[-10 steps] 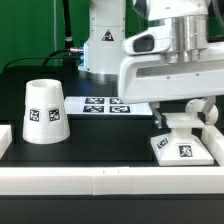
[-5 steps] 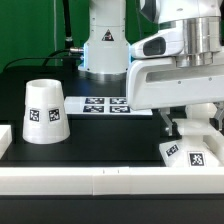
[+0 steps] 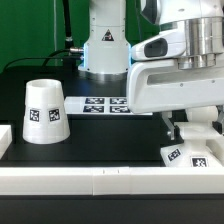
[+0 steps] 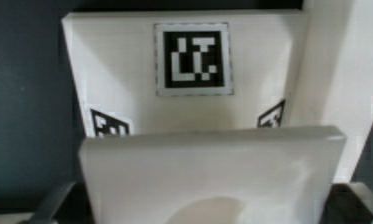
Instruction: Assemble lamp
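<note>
Gripper [image 3: 193,133] is fairly wide. In the wrist view its fingers look closed on the raised middle of the base [image 3: 190,157], so I judge it held. The base sits directly under the hand, low on the table at the exterior view's right, close to the front rail [image 3: 100,180]. The shade [image 3: 44,112] stands mouth down, well apart toward the exterior view's left, past the marker board [image 3: 108,105]. The bulb is in view. Likely step: positioning the base. Any reach for the shade runs leftward.

One shade [image 3: 45,110], one base [image 3: 188,156], one marker board [image 3: 105,104].
</note>
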{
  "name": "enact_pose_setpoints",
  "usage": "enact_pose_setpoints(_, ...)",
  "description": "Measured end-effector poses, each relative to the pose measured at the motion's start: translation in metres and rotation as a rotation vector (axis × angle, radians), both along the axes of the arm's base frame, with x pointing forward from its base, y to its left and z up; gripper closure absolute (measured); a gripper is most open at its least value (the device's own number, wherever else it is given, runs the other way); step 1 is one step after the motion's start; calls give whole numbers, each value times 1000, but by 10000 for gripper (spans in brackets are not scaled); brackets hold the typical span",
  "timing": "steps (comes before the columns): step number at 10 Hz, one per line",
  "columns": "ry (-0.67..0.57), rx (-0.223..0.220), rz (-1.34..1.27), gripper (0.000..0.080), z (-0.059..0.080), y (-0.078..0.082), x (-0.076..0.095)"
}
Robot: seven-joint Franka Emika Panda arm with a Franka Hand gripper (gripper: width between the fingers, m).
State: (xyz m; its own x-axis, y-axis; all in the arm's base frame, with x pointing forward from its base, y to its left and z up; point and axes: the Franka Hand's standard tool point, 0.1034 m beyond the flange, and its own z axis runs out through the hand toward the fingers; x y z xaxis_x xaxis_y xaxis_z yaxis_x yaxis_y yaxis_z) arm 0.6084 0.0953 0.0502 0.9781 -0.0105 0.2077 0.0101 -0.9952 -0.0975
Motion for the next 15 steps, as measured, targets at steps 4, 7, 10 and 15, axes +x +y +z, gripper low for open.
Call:
enact_pose_setpoints(4, 0, -7, 14, 119, 9, -7, -10)
enact_pose_setpoints(7, 9, -9, -13, 101, 26, -18, -42)
enact_pose_setpoints(10, 42, 14, -107, 101, 38, -21, -81)
enact_pose_setpoints(15, 86, 57, -239, 101, 40, 16, -97)
